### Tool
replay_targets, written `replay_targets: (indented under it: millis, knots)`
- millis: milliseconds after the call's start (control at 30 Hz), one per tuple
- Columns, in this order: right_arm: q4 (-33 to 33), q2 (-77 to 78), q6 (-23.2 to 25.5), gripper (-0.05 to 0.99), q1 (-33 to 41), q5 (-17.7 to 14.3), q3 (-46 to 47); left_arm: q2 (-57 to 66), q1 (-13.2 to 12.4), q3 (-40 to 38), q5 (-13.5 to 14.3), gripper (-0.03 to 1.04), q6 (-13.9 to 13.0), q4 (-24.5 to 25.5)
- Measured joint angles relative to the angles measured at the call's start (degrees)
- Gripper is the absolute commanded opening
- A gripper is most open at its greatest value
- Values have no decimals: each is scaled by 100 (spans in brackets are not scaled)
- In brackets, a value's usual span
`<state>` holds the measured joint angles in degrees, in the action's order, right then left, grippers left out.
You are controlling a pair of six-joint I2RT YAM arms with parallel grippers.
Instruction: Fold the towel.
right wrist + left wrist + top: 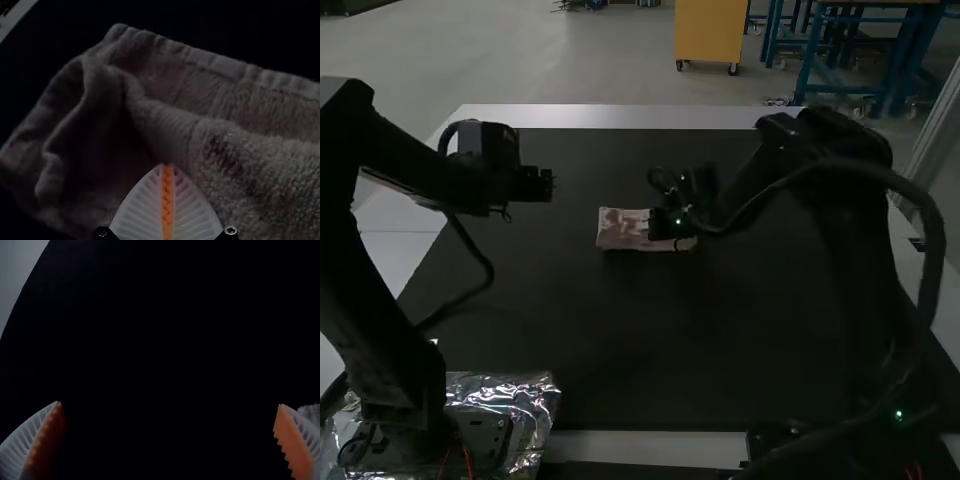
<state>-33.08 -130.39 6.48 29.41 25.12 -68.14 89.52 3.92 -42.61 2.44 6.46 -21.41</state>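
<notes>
2 white fingers of my right gripper point(168, 166) are pressed together, orange pads meeting, their tips at the towel point(622, 229); whether they nip any of it I cannot tell. Around those tips the cloth is rumpled: a raised ridge runs off from them, and a loose upper layer stands away at the end, making a sort of pocket. Farther out, the towel is a narrow, layered strip lying across the mat point(650, 340), a little beyond its middle.

I judge the folding well along, with more than 1 fold made, though I cannot count the layers. What is left, I think, is to flatten that puckered end, square its edges and perhaps make 1 last fold. The hem along 1 side looks fairly straight, which should help me line things up.

Mat spreads on every side of the towel, the broadest stretch towards my bases, giving me room to draw the cloth nearer. Its far edge meets a pale tabletop point(610, 117). My left gripper point(170, 404) hangs well apart from the towel, near the mat's left edge, fingers spread wide with nothing between them.
</notes>
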Motion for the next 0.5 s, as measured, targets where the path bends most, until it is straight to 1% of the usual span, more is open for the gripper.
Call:
replay_targets:
  millis: [167, 300, 333, 367, 433, 500]
  knots:
    - [-229, -129, 20, -2, 0, 26, -2, -232, 0, -55, 24, 97, 0, 219]
    - [-234, -103, 166, -2, -2, 20, 0, -525, 9, -179, 74, 97, 0, 411]
    - [-188, -44, 199, 0, -7, 11, 17, -625, 22, -201, 87, 97, -2, 452]
    - [-90, 68, 234, 10, -9, 0, 50, -728, 42, -236, 105, 97, -15, 514]
    - [125, 444, 315, 35, -46, -7, 142, -951, 114, -297, 120, 97, -55, 643]
    - [387, 1027, 343, 65, -138, -26, 184, -1204, 208, -330, 181, 97, -127, 734]
